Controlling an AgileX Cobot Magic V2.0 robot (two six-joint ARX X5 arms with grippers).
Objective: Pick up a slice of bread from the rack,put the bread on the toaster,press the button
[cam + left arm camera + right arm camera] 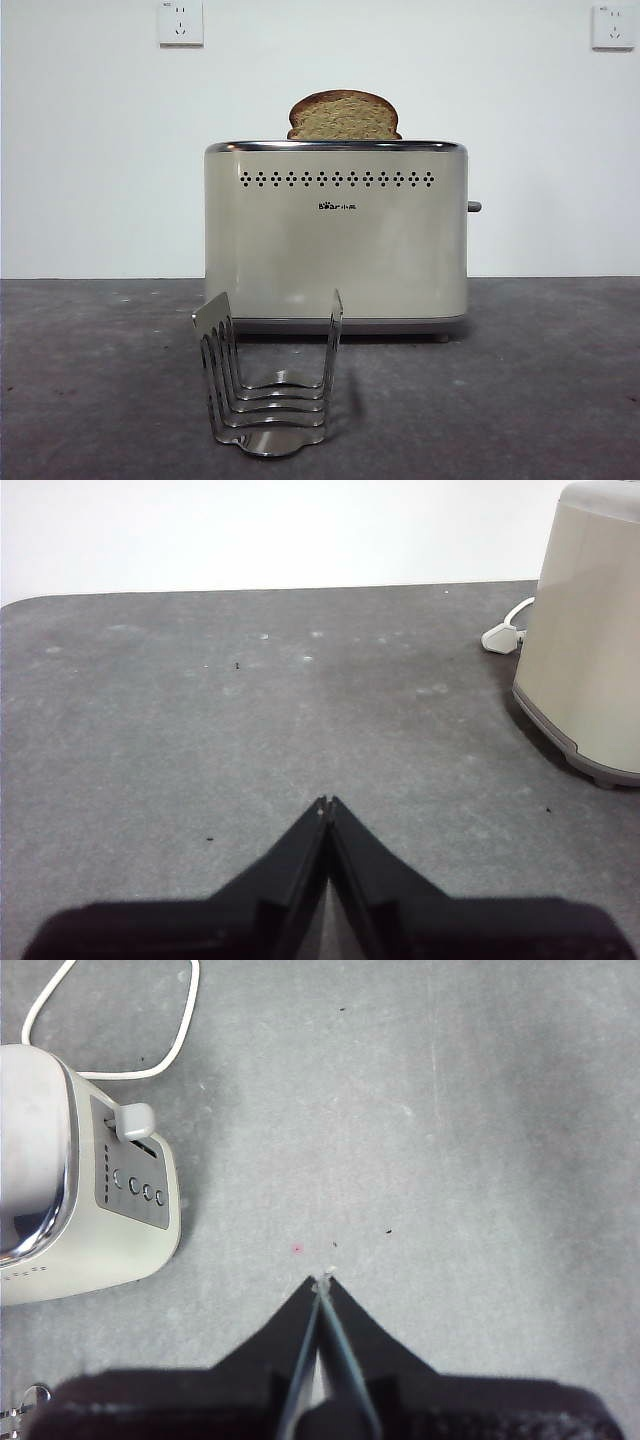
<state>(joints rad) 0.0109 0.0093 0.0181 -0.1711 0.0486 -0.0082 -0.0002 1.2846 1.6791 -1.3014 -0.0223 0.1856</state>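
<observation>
From the front, a slice of bread [344, 116] stands upright in the top of the toaster [336, 240], its rounded crust showing above the chrome rim; the bare rack [268, 385] sits on the table [540, 380] just before it, and the button [474, 207] juts from the toaster's narrow side. The left gripper [326, 804] hangs over bare table beside the toaster, jaws pressed together on nothing. The right gripper [322, 1282], jaws likewise closed, hangs near the button's end.
</observation>
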